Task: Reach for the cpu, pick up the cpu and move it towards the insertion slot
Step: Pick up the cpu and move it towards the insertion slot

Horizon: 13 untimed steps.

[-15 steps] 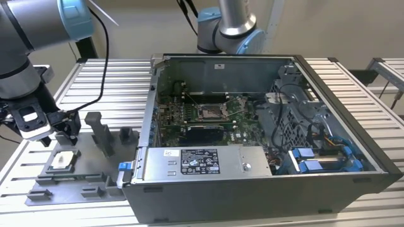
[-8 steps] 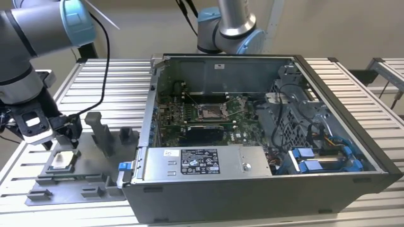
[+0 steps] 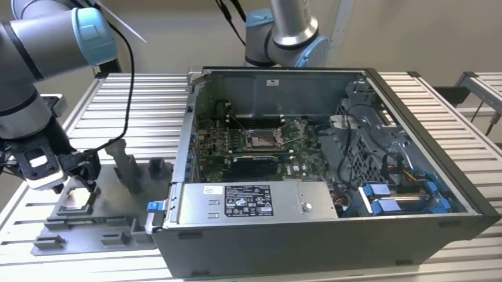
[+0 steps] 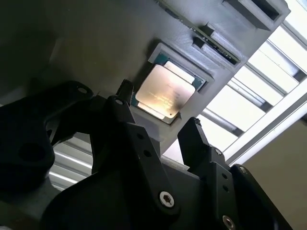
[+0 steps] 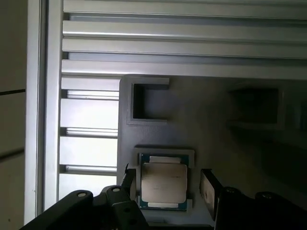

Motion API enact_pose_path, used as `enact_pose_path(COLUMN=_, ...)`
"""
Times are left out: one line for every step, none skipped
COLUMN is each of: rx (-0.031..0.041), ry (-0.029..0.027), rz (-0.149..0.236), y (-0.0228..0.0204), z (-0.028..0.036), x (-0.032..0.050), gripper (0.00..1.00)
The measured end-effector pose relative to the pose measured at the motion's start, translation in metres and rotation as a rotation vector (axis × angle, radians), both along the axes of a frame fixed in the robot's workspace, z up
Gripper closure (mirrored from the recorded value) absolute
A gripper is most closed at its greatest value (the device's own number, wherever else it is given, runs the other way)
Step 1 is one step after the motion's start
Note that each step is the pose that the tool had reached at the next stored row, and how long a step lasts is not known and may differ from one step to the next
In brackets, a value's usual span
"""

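The cpu is a small silvery square chip lying flat in a square recess of the grey plastic tray, on the exterior view's left. My gripper hangs just above it and is open. In both wrist views the black fingers stand on either side of the cpu with small gaps, not touching it. The insertion slot, a shiny metal-framed socket with a dark centre, sits on the green board inside the open computer case, well to the exterior view's right of the gripper.
The open computer case has tall metal walls around the board. Upright grey fixture posts rise from the tray between my gripper and the case. A second robot arm stands behind the case. The table is made of ribbed metal slats.
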State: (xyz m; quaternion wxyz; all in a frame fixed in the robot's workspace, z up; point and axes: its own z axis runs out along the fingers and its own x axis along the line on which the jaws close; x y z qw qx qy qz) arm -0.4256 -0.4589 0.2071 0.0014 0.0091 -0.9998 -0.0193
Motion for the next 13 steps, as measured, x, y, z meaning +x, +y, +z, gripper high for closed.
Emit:
enact_pose_path(rx=0.0001, ry=-0.0001, rz=0.000, y=-0.0008, z=-0.0010, x=-0.0003, gripper=0.00)
enact_pose_path(rx=0.0001, ry=-0.0001, rz=0.000, y=-0.0013, z=-0.0021, x=-0.0010, gripper=0.00)
enact_pose_path(rx=0.0000, ry=-0.0001, rz=0.000, y=-0.0018, z=-0.0032, x=-0.0016, gripper=0.00)
enact_pose_path(rx=0.0001, ry=-0.0002, rz=0.000, y=-0.0021, z=-0.0042, x=-0.0017, gripper=0.00)
enact_pose_path(rx=0.0001, ry=-0.0002, rz=0.000, y=-0.0022, z=-0.0050, x=-0.0018, gripper=0.00)
enact_pose_path(rx=0.0001, ry=-0.0003, rz=0.000, y=-0.0022, z=-0.0061, x=-0.0018, gripper=0.00)
enact_pose_path(rx=0.0001, ry=-0.0001, rz=0.000, y=-0.0025, z=-0.0071, x=-0.0019, gripper=0.00)
enact_pose_path(rx=-0.0001, ry=0.0001, rz=0.000, y=-0.0046, z=-0.0078, x=-0.0019, gripper=0.00)
enact_pose_path(rx=0.0003, ry=-0.0001, rz=0.000, y=-0.0070, z=-0.0087, x=-0.0019, gripper=0.00)
enact_pose_path(rx=0.0004, ry=-0.0003, rz=0.000, y=-0.0077, z=-0.0096, x=-0.0020, gripper=0.00)
enact_pose_path(rx=0.0004, ry=-0.0002, rz=0.000, y=-0.0078, z=-0.0103, x=-0.0021, gripper=0.00)
enact_pose_path(rx=0.0005, ry=-0.0004, rz=0.000, y=-0.0078, z=-0.0113, x=-0.0022, gripper=0.00)
enact_pose_path(rx=0.0003, ry=-0.0001, rz=0.000, y=-0.0079, z=-0.0122, x=-0.0022, gripper=0.00)
